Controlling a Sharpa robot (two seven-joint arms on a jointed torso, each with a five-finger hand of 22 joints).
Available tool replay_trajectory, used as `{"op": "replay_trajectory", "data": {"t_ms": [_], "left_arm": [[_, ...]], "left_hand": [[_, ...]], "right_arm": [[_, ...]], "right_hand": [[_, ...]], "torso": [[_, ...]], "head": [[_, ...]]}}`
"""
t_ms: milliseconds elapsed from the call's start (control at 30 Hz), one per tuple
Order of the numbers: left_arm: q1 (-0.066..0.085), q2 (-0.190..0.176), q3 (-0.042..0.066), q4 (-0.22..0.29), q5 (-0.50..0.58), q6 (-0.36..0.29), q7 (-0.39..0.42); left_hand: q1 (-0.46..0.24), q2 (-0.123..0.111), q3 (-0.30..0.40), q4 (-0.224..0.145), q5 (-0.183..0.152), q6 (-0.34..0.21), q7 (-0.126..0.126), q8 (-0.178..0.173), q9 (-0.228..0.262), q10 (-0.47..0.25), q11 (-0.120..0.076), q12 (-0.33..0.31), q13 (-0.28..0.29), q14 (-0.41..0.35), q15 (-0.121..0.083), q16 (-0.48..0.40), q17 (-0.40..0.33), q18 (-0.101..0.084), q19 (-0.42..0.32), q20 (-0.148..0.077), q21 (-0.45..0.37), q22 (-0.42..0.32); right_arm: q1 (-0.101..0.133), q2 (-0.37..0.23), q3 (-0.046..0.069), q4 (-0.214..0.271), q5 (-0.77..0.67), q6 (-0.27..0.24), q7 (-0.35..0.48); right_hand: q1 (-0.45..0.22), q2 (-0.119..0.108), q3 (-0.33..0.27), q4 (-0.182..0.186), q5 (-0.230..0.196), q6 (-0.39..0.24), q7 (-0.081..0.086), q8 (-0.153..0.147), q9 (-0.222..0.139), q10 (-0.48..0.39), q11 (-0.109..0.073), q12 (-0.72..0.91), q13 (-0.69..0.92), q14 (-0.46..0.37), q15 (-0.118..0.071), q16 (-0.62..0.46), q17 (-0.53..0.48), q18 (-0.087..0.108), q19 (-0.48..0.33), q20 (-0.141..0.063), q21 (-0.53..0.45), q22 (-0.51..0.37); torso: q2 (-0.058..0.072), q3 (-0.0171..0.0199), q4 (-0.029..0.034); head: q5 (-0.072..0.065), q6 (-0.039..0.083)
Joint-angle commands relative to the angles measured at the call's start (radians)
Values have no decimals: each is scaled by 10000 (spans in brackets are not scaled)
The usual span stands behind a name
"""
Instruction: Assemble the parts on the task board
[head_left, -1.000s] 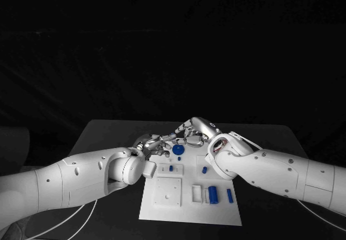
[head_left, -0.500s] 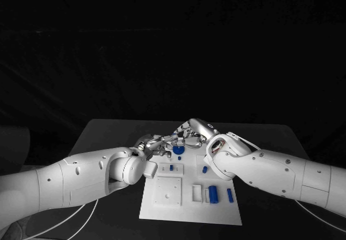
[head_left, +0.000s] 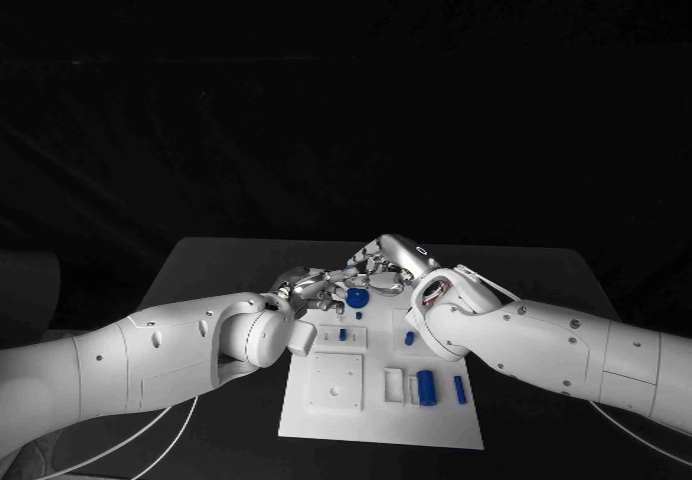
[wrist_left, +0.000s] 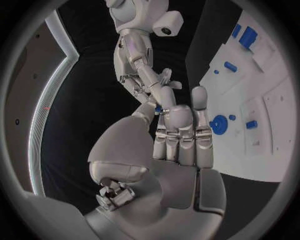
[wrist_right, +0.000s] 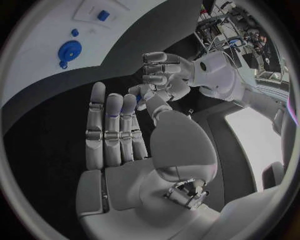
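A black table (head_left: 216, 262) is seen from the head view, its top running from the far edge down toward the robot. A white task board (head_left: 378, 425) is laid flat on the middle of it, its long sides running away from the robot. The far end of the board is covered by the arms, so its far edge cannot be made out there. In the left wrist view the board (wrist_left: 270, 150) is shown against the dark tabletop (wrist_left: 250, 200), and in the right wrist view a curved edge of the board (wrist_right: 134, 35) is set against the dark surface (wrist_right: 44, 130)
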Motion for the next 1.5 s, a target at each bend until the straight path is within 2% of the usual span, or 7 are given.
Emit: {"op": "replay_trajectory", "data": {"t_ms": [33, 333, 467, 633, 933, 1400, 1500], "left_arm": [[-5, 47, -4, 37, -34, 247, -68], [-5, 60, -4, 28, -102, 315, -155], [-5, 51, -4, 32, -171, 362, -187], [-4, 50, -4, 36, -219, 421, -220], [-4, 36, -4, 40, -244, 539, -284], [-4, 0, -4, 55, -335, 789, -274], [-5, -3, -4, 55, -354, 837, -250]], "left_hand": [[31, 49, 850, -897, -7, 118, -55, 32, -21, 275, -40, -48, 18, -72, -45, -68, -2, -165, -82, 10, -14, 147], [40, 54, 786, -857, -131, 104, -60, 30, -90, 151, -45, -57, 71, -124, -57, -135, -32, -198, -133, -8, -15, 147], [49, 61, 714, -806, -164, 70, -61, 30, -141, 28, -38, -30, 127, -170, -38, -191, -56, -204, -184, 9, -30, 138], [103, 151, 553, -754, -166, -183, 8, 19, -338, -167, 7, 70, 213, -243, 11, -213, -66, -183, -248, 57, -58, 136], [-355, 35, 181, -379, -503, -730, 154, 5, -726, -374, 64, 267, 359, -289, 71, -207, -75, -179, -275, 116, -110, 98], [-1335, -524, -758, 368, -483, -1317, 372, 3, -807, -467, 161, 396, 432, -342, 157, -221, -92, -170, -281, 182, -204, 38], [-922, -86, -1993, 802, -472, -1443, 402, 19, -797, -551, 195, 514, 448, -381, 185, -169, -121, -96, -266, 248, -272, 20]], "right_arm": [[9, 35, 16, 39, 10, -246, 268], [7, 66, 16, -22, 14, -222, 232], [4, 74, 16, -43, 15, -198, 242], [-1, 87, 16, -49, 15, -158, 278], [-15, 87, 16, -62, 43, 16, 383], [-52, 86, 16, -126, 49, 255, 404], [-55, 85, 16, -130, 49, 292, 412]], "right_hand": [[-158, -28, 287, 21, -14, 394, -169, 59, 36, 28, -76, 32, 24, 23, -81, 65, 10, -6, -125, 10, 130, 161], [-88, 188, 1353, 9, -709, 660, -199, 65, 58, 17, -105, -110, -14, -10, -115, 54, 0, 30, -397, -31, 440, 615], [-385, -22, 2844, -32, -807, 643, -139, 69, 64, 67, -93, -216, -86, -30, -118, 20, -26, 85, -687, -46, 817, 1120], [-451, -108, 3411, -46, -730, 642, -123, 65, 60, 46, -86, -239, -90, -42, -116, 10, -36, 126, -942, -48, 1121, 1549], [-518, -112, 3744, -74, -773, 660, -119, 65, 58, 16, -78, -220, -57, -74, -105, 15, -37, 178, -1257, -22, 1446, 2133], [-554, -56, 3824, -136, -823, 669, -121, 66, 57, -15, -72, -199, -21, -100, -96, 35, -37, 206, -1365, -5, 1467, 2507], [-567, -37, 3832, -152, -830, 668, -121, 65, 56, -17, -72, -199, -17, -105, -95, 38, -40, 207, -1362, -4, 1433, 2566]], "torso": [[0, -1, 2], [-2, 4, 8], [1, 0, 5], [-5, -2, 7], [-2, -2, 9], [-3, -2, 8], [1, -2, 10]], "head": [[-15, -6], [-18, -22], [-25, -31], [-20, -43], [-9, -50], [-29, -94], [-29, -93]]}}
